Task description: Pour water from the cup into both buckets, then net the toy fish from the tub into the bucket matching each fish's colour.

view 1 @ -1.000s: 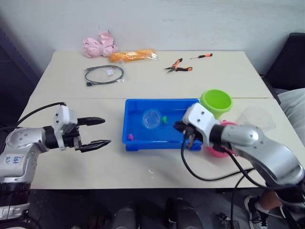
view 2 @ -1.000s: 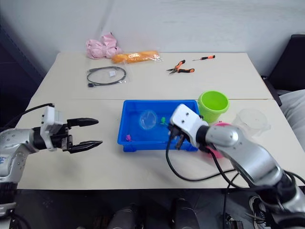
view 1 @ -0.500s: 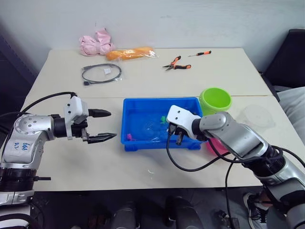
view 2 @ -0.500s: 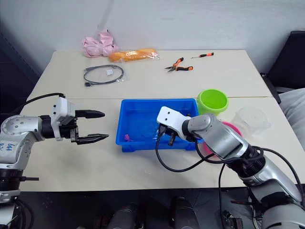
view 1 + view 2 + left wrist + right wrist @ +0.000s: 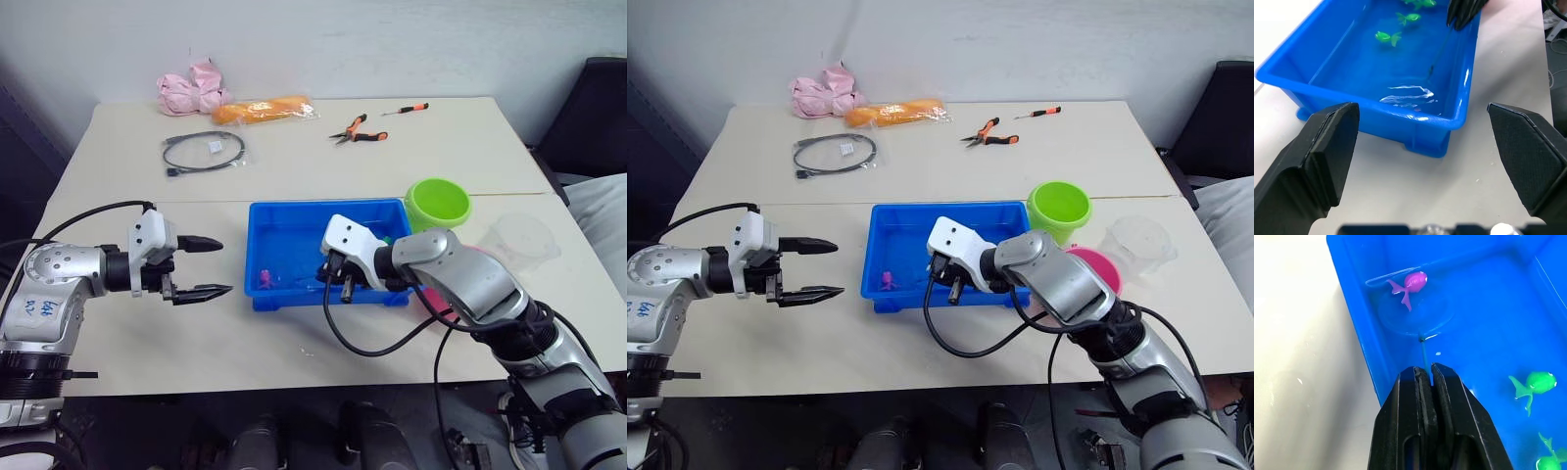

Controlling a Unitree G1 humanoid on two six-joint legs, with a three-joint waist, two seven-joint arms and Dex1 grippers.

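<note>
The blue tub (image 5: 294,220) sits near the middle of the pale table (image 5: 294,333), holding water and the toy fish. The right gripper (image 5: 1425,374) reaches into the tub's near middle part, its two black fingers pressed together on the thin handle of the net (image 5: 1415,316). The hoop lies low in the water by the tub's near left corner, and a pink fish (image 5: 1413,282) rests at the hoop's rim — whether inside it or just on its edge cannot be told. Green fish (image 5: 1535,383) lie further along the tub, beside the right gripper.

The left gripper (image 5: 201,266) hovers over bare table to the left of the tub, apart from it, fingers spread wide and holding nothing.

The lime green bucket (image 5: 440,205) stands upright just beyond the tub's far right corner. The pink bucket (image 5: 1091,268) stands nearer, partly behind the right arm. The clear cup (image 5: 1136,240) stands to the right of both.

Along the far side of the table lie a coiled black cable (image 5: 204,152), a pink bundle (image 5: 189,88), an orange packet (image 5: 263,109), pliers (image 5: 354,131) and a screwdriver (image 5: 405,109).
</note>
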